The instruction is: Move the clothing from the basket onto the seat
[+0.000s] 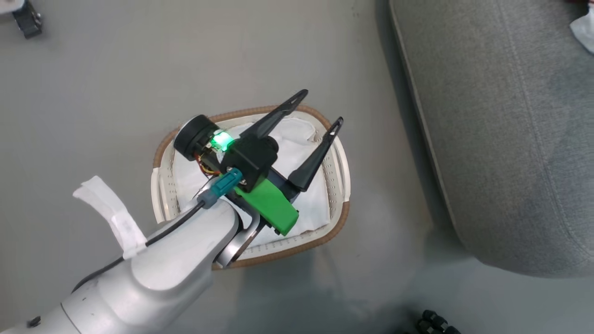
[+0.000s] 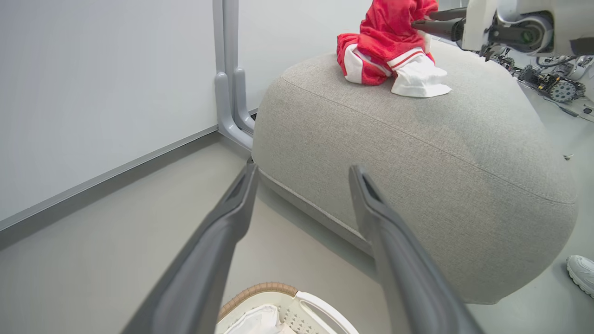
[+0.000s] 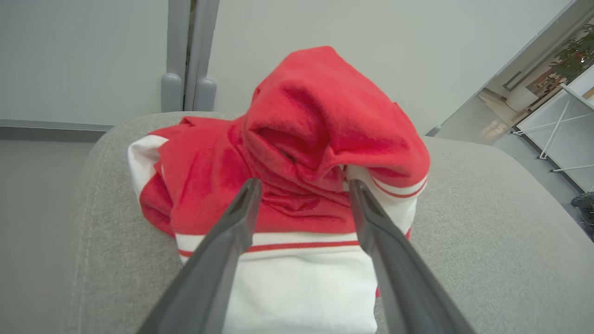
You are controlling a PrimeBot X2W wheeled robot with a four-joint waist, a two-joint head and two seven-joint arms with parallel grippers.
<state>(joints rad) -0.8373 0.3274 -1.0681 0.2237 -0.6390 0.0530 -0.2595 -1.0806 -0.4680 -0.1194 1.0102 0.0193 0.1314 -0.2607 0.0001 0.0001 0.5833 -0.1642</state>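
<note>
head view shows the left gripper (image 1: 321,109) hovering over the basket (image 1: 297,248), fingers spread wide and empty above the white liner (image 1: 315,208). to the right sits the grey seat (image 1: 501,139). on it, in the wrist views, the red clothing (image 3: 301,139) lies heaped, with the right gripper (image 3: 304,183) parted, tips touching the fabric but not closed on it.

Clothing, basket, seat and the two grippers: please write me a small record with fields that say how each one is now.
clothing: red and white heap, lying on top of the seat
seat: grey, rounded, beside the basket
basket: on the floor, white liner inside, partly hidden by the arm
left gripper: open, over the basket
right gripper: open, fingertips at the clothing
</note>
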